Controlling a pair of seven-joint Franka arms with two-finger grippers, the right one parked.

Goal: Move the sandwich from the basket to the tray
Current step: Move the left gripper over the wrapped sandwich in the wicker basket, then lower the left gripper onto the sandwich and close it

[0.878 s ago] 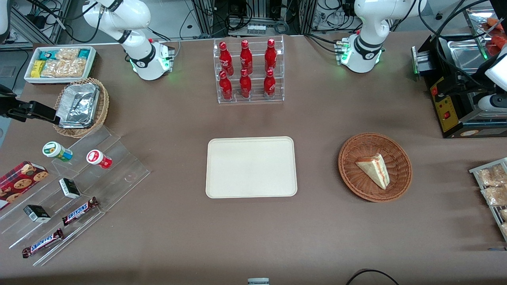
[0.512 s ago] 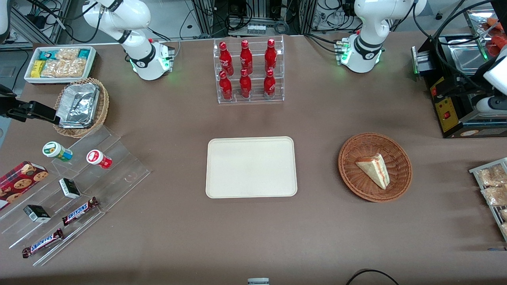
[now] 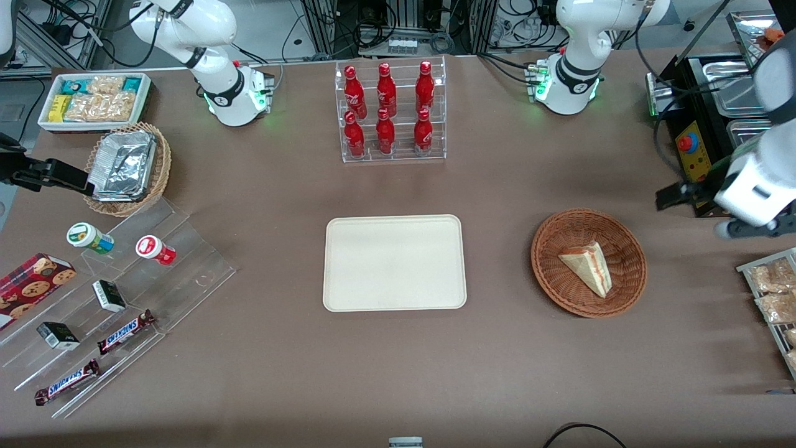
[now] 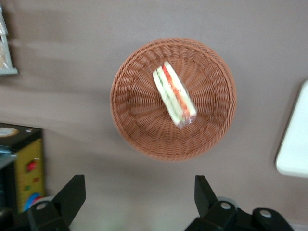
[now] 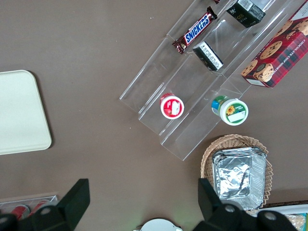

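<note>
Brown tabletop (image 3: 497, 348): claw (image 4: 139, 202) wide open, high beside basket (image 4: 173, 98). Sandwich (image 4: 174, 94) seemingly lies tilted; a misaligned pinch could squash it.

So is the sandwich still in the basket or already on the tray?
In the basket. The sandwich lies inside the basket; the tray holds nothing. The gripper, open, hovers short of the basket.

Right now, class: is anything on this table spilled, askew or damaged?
Nothing stands out. The sandwich lies intact in the basket, the tray sits bare, and the open gripper hovers beside the basket.
</note>
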